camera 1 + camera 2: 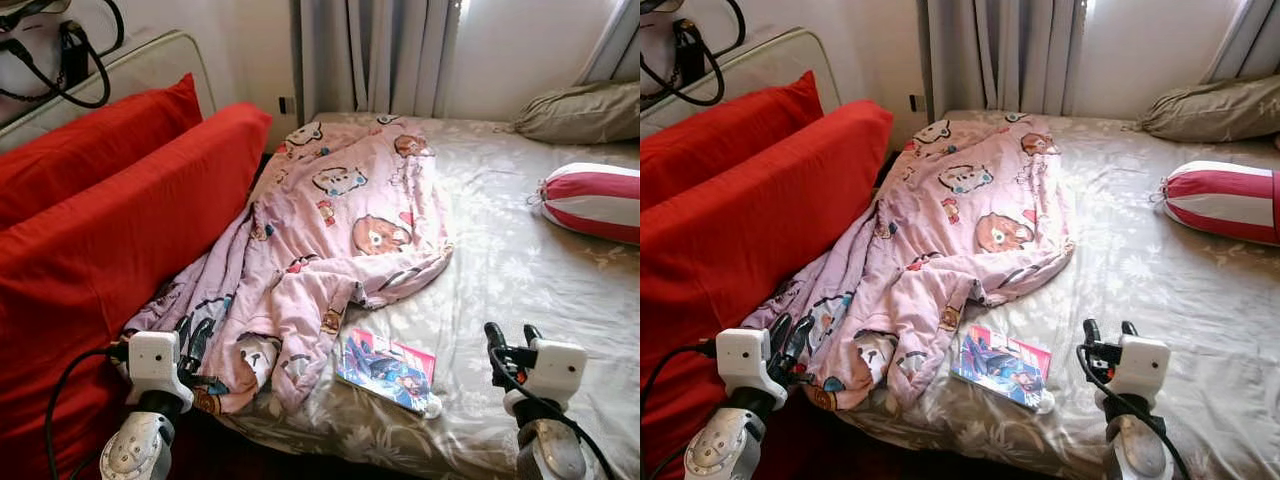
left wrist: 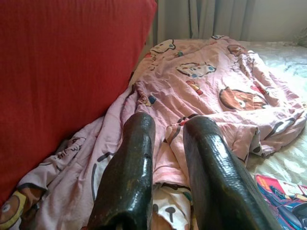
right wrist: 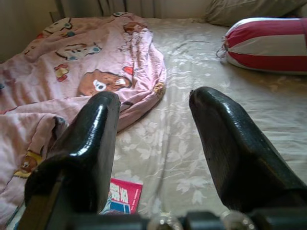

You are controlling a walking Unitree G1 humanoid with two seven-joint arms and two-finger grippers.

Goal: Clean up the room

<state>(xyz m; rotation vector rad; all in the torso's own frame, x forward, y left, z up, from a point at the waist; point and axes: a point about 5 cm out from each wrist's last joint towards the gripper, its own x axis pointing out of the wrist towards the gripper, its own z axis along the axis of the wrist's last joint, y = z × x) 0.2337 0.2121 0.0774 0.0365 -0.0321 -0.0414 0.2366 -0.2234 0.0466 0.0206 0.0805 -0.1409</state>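
A crumpled pink blanket (image 1: 340, 220) printed with cartoon animals lies along the left half of the bed (image 1: 520, 270), trailing over its near edge. A colourful comic book (image 1: 386, 371) rests on the sheet by the blanket's near end. My left gripper (image 1: 190, 338) hovers at the blanket's lower left corner, its fingers (image 2: 139, 143) a little apart and empty, so it is open. My right gripper (image 1: 512, 334) is open over the bare sheet to the right of the book, holding nothing. The blanket (image 3: 72, 76) and a corner of the book (image 3: 122, 196) lie beyond its fingers (image 3: 96, 129).
Two big red cushions (image 1: 120, 220) lean along the bed's left side against a pale headboard (image 1: 150, 60). A red-and-white striped bolster (image 1: 595, 200) and a beige pillow (image 1: 580, 112) lie at the far right. Grey curtains (image 1: 370, 55) hang behind. A bag with black straps (image 1: 60, 50) sits top left.
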